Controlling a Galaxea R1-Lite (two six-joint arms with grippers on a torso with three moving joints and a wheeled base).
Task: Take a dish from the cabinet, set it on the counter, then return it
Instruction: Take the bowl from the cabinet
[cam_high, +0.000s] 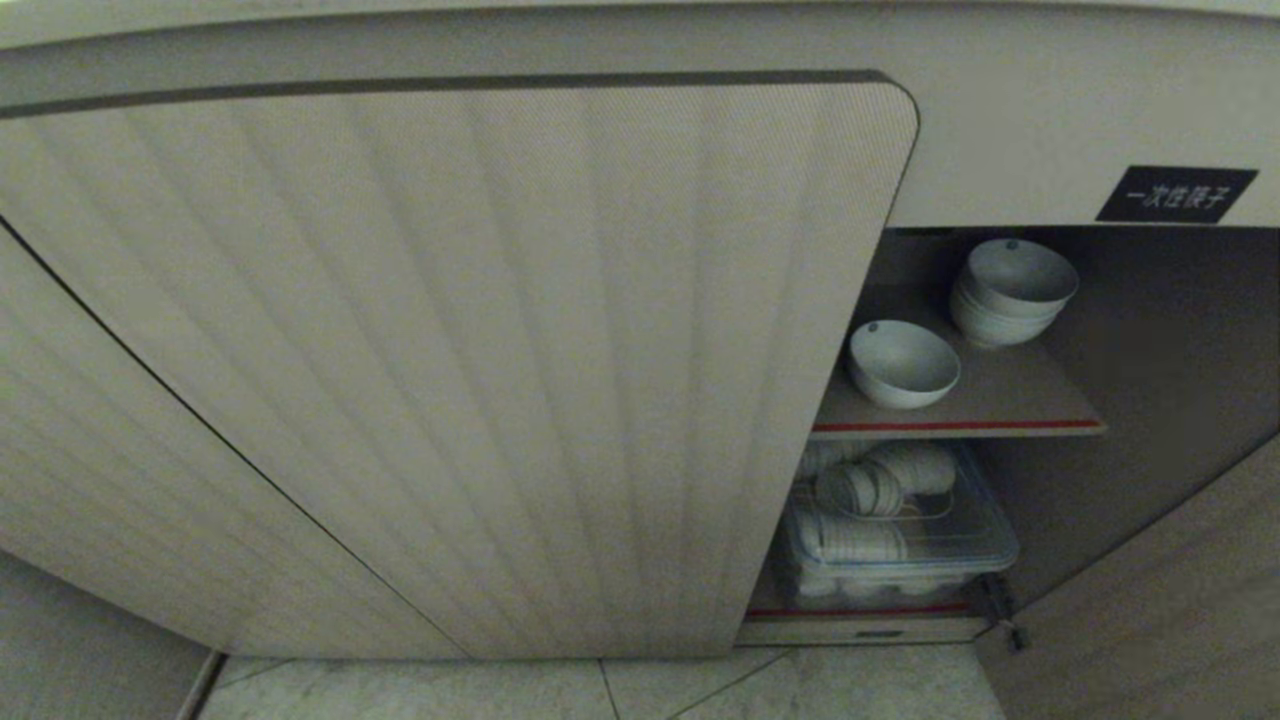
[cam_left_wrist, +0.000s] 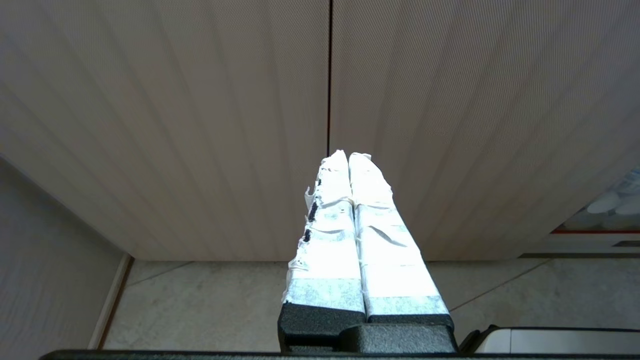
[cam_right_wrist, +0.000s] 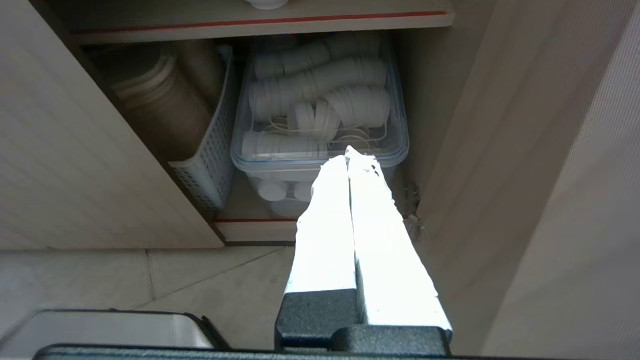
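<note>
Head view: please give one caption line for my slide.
Open cabinet: a single white bowl beside a stack of bowls on the red-edged shelf.

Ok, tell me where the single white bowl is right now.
In the head view the single white bowl sits on the cabinet's upper shelf, near its front edge, left of and in front of the stack of white bowls.

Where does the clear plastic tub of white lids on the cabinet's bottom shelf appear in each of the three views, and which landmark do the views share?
Head view: the clear plastic tub sits lower right, under the red-edged shelf, right of the ribbed door.
Left wrist view: only a sliver at the right edge.
Right wrist view: upper centre, beyond the shut right gripper.
Shared landmark: the red shelf edge just beneath the tub, seen in all three.
</note>
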